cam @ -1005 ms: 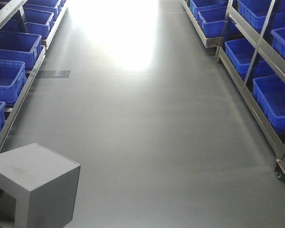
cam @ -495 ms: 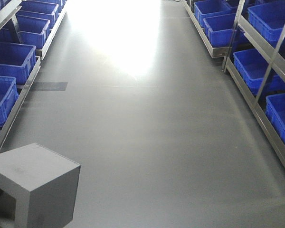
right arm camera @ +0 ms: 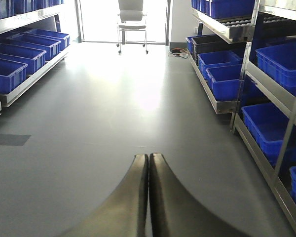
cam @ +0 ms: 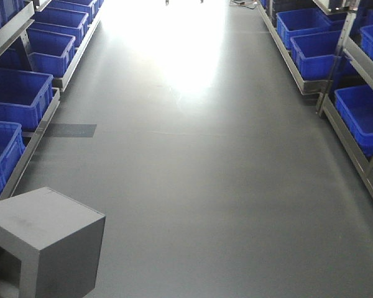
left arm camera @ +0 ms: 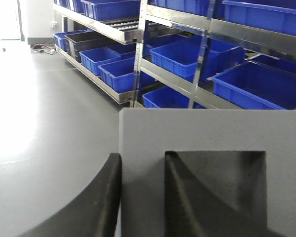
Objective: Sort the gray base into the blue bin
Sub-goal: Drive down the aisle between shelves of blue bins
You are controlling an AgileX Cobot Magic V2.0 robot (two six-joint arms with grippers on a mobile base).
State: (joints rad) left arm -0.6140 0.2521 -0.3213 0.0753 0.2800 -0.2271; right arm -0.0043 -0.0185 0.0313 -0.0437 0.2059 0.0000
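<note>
Gray base (left arm camera: 207,133) fills the lower part of the left wrist view, its square recess facing the camera. The left claw (left arm camera: 142,159) is clenched on 1 wall of that block: 1 dark finger (left arm camera: 101,197) lies against the outside and the other inside the recess, both touching the wall. In the front view the gray base shows at the lower left, over the gray floor (cam: 205,186), touching no bin. Behind the gray base, metal racks (left arm camera: 202,54) carry rows of blue crates. 1 blue bin (left arm camera: 259,86) sits on a shelf just beyond the block's upper left corner, apart from it. The right claw (right arm camera: 148,158) is clenched with its 2 fingers touching and nothing between them, aimed along the aisle toward a distant chair (right arm camera: 132,17).
</note>
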